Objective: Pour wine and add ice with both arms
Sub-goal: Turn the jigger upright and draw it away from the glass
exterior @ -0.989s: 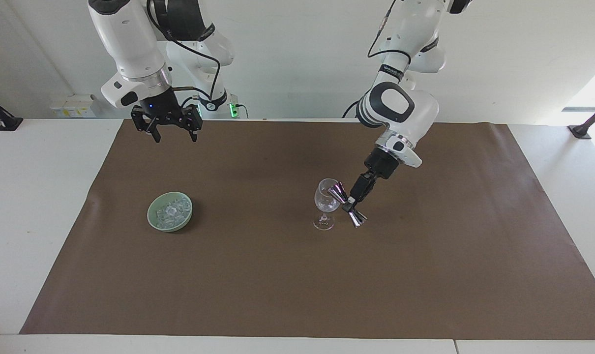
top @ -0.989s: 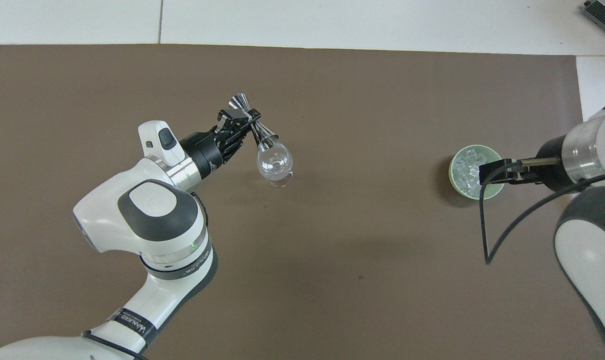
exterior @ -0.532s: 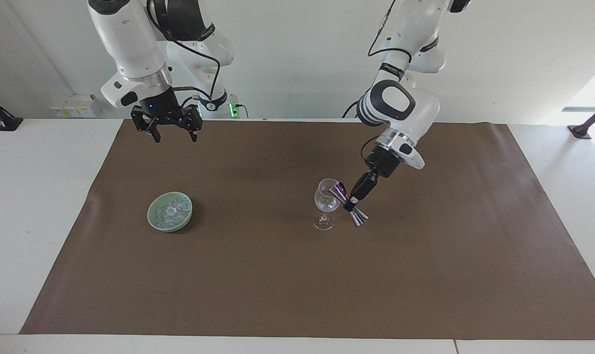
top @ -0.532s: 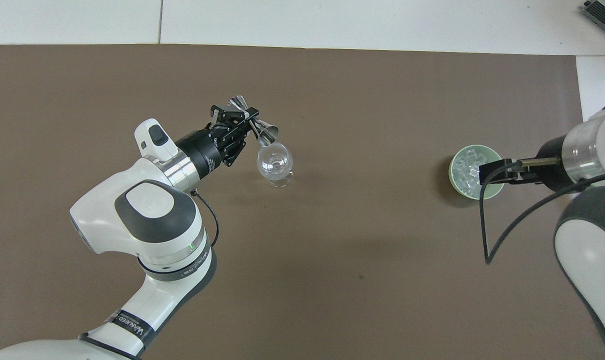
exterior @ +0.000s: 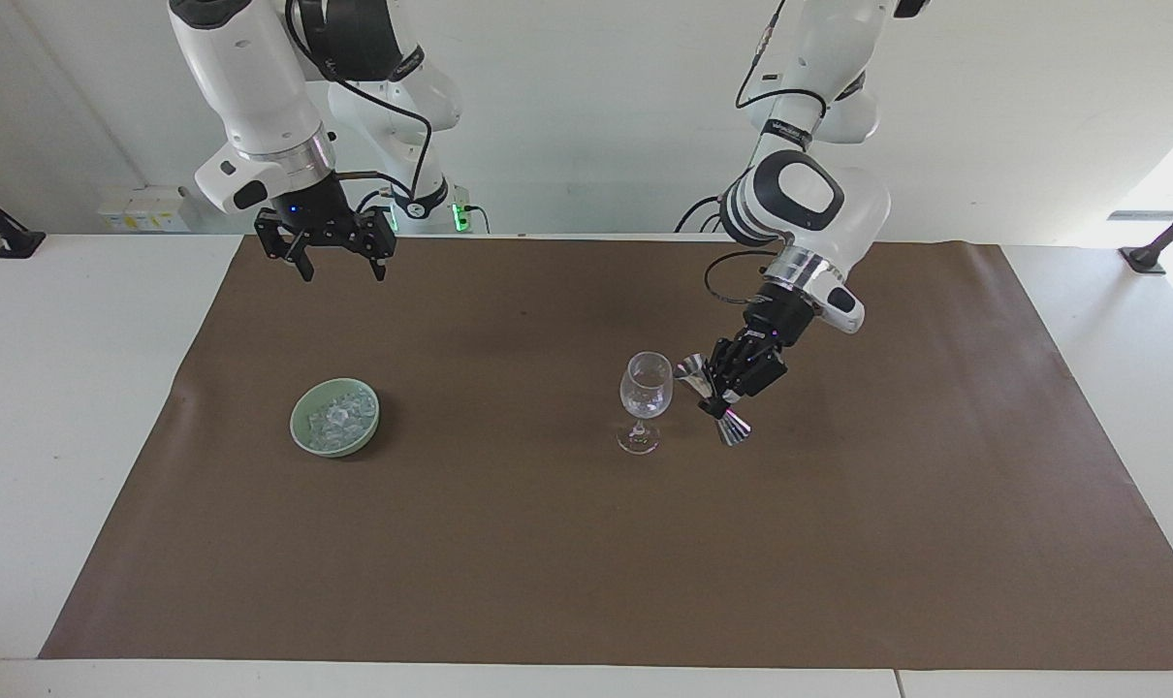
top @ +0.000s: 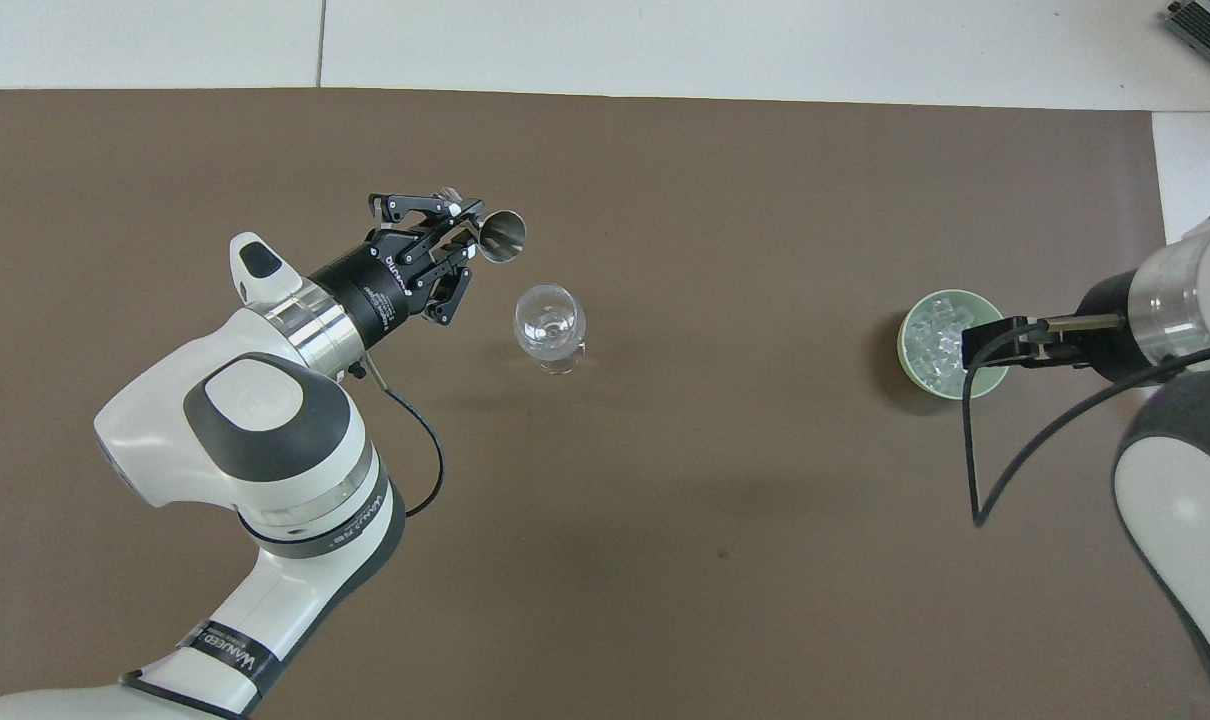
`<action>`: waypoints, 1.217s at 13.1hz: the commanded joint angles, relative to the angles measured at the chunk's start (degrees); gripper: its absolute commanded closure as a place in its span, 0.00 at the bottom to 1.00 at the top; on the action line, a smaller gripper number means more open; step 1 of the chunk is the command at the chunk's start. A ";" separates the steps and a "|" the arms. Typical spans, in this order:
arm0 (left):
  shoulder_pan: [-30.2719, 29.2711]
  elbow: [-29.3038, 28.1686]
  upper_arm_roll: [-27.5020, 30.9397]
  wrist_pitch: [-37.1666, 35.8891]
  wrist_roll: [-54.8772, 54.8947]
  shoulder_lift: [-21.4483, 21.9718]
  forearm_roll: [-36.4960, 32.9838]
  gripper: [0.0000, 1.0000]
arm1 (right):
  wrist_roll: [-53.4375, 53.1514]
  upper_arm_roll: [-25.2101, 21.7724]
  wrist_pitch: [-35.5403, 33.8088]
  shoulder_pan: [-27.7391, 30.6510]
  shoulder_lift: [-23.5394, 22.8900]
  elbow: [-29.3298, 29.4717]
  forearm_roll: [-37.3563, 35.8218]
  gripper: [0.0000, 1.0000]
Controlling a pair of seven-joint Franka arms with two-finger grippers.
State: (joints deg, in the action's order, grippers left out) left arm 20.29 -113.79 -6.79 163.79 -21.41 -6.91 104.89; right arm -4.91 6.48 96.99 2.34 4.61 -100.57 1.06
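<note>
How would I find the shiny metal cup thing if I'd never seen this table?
On the brown mat, find the wine glass. Right beside it, held up in the left pincer, is the jigger. It is the only silver thing, shaped like two tiny cones joined at their tips.

bright, even light — soft shadows, sharp focus.

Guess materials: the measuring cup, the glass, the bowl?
Measuring cup: looks like polished metal, its two cones mirror-bright. Wine glass: clear glass or plastic; the brown mat shows through it. Bowl: pale green, smooth and glossy, probably glazed ceramic, perhaps plastic.
</note>
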 commanded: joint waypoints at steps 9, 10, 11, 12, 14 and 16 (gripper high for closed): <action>-6.13 -5.73 0.03 -6.29 -23.22 4.19 -1.71 1.00 | 0.87 0.12 2.86 1.62 1.19 -1.83 0.52 0.00; -6.13 -5.74 0.03 -6.29 -23.41 4.28 -1.71 1.00 | 0.87 0.12 2.86 1.62 1.19 -1.74 0.52 0.00; -6.13 -5.74 -0.06 -6.21 -23.50 4.28 -1.71 1.00 | 0.87 0.20 2.86 1.62 1.19 -1.65 0.52 0.00; -6.13 -5.74 0.03 -6.03 -24.11 4.28 -1.71 1.00 | 0.87 0.20 2.86 1.53 1.19 -1.65 0.52 0.00; -6.22 -5.56 0.11 -6.03 -25.51 4.28 -1.71 1.00 | 1.48 0.20 2.77 1.62 1.19 -1.65 0.52 0.00; -6.75 -5.47 0.20 -6.12 -27.27 4.28 -1.71 1.00 | 1.74 0.20 2.59 1.62 1.19 -1.74 0.52 0.00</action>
State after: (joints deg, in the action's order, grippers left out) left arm 14.61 -117.67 -6.54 158.98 -45.66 -4.54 104.25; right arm -4.91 6.33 98.57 3.17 4.61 -100.68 1.06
